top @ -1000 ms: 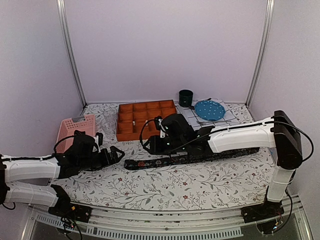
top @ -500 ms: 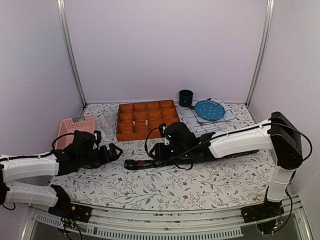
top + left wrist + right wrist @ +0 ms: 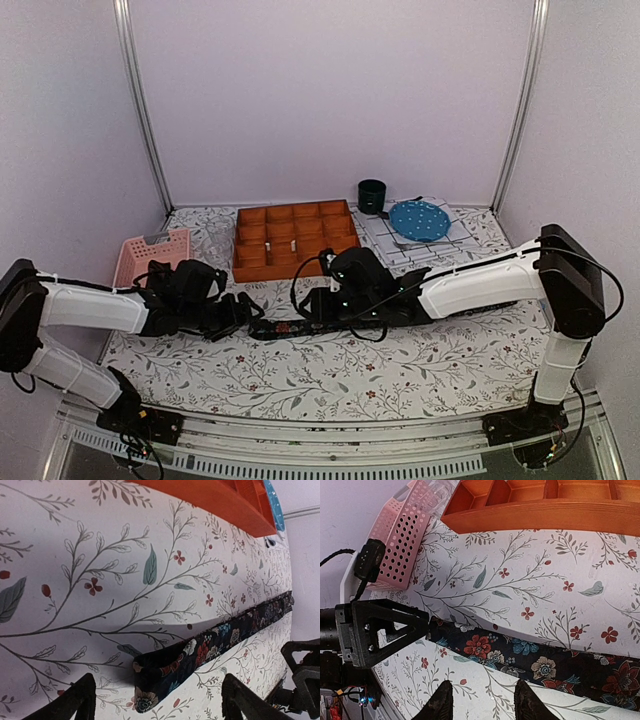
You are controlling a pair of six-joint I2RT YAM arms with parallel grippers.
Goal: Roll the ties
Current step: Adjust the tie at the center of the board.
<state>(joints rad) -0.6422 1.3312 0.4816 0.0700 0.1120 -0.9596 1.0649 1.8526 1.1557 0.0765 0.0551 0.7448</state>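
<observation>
One of the ties [image 3: 285, 327], dark with red and pale flowers, lies flat across the middle of the table. In the left wrist view its narrow end [image 3: 150, 680] rests between the spread fingers of my left gripper [image 3: 157, 705], which is open and not pinching it. My left gripper [image 3: 248, 312] sits at the tie's left tip. My right gripper [image 3: 312, 308] hovers low a little further along. Seen from the right wrist, the tie [image 3: 520, 655] passes just beyond the right gripper [image 3: 485, 702], open with only tablecloth between its fingers. The left gripper [image 3: 380, 630] shows there too.
An orange compartment tray [image 3: 295, 240] stands behind the tie. A pink perforated basket [image 3: 150, 255] is at the left, beside a clear cup [image 3: 218, 240]. At the back right are a blue plate [image 3: 418, 218] and a dark cup [image 3: 372, 195].
My left arm swung in and brought its gripper to the tie's left end, its fingers narrowing slightly. My right gripper dropped lower toward the tie.
</observation>
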